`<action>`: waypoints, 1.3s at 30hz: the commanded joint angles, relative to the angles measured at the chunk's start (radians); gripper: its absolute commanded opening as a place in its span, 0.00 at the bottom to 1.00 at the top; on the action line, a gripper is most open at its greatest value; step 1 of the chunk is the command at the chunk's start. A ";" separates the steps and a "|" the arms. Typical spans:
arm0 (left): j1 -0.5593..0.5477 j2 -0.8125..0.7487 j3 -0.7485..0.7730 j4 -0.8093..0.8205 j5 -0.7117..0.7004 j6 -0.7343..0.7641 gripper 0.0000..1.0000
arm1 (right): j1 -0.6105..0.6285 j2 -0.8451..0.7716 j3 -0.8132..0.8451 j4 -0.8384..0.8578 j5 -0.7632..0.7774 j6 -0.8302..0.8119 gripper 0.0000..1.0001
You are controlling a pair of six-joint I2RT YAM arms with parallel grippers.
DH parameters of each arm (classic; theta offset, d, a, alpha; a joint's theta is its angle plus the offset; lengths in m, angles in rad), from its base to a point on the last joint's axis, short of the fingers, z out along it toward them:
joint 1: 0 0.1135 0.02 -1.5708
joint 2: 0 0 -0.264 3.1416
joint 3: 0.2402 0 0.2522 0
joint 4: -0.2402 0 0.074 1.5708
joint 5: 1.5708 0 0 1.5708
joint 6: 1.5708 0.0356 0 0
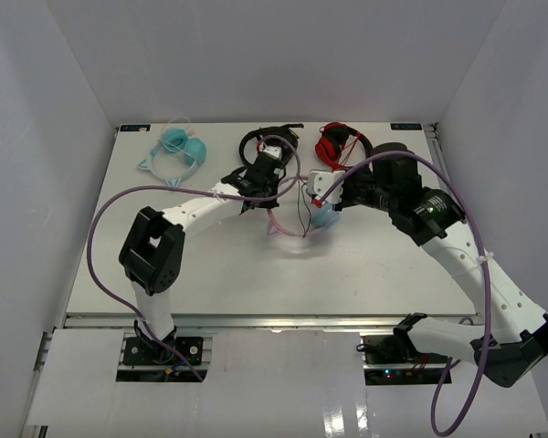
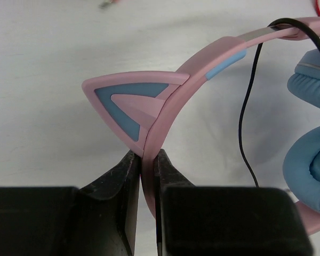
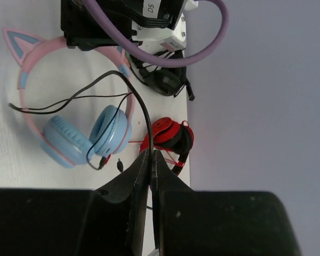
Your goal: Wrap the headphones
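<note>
The headphones (image 3: 77,137) are held above the white table with light blue ear cups (image 2: 314,160), a pink headband (image 2: 202,66) with a cat ear (image 2: 129,102) and a thin black cable (image 2: 246,117). In the top view they are over the table's middle (image 1: 324,217). My left gripper (image 2: 148,156) is shut on the pink headband just below the cat ear; in the top view it is left of the ear cups (image 1: 258,195). My right gripper (image 3: 151,153) is shut on the black cable and holds it lifted above the ear cups; it also shows in the top view (image 1: 322,199).
Red headphones (image 1: 340,142) and black headphones (image 1: 260,143) lie at the table's far edge behind the grippers. All-turquoise headphones (image 1: 179,148) lie at the far left. The red pair (image 3: 172,136) sits close beyond my right fingertips. White walls enclose the table.
</note>
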 commanded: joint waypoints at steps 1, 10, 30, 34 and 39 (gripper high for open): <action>-0.072 -0.110 -0.057 0.148 0.127 0.080 0.00 | -0.009 0.012 -0.111 0.181 0.179 -0.015 0.08; -0.144 -0.456 -0.375 0.284 0.320 0.125 0.00 | -0.167 -0.017 -0.264 0.281 -0.039 0.039 0.08; -0.162 -0.668 -0.308 0.197 0.316 0.058 0.00 | -0.359 0.016 -0.481 0.422 -0.899 0.528 0.09; -0.163 -0.648 -0.251 0.174 0.326 0.049 0.00 | -0.371 0.024 -0.522 0.577 -0.995 0.705 0.10; -0.162 -0.603 -0.147 0.148 0.326 0.031 0.00 | -0.386 0.037 -0.655 0.952 -1.047 1.040 0.15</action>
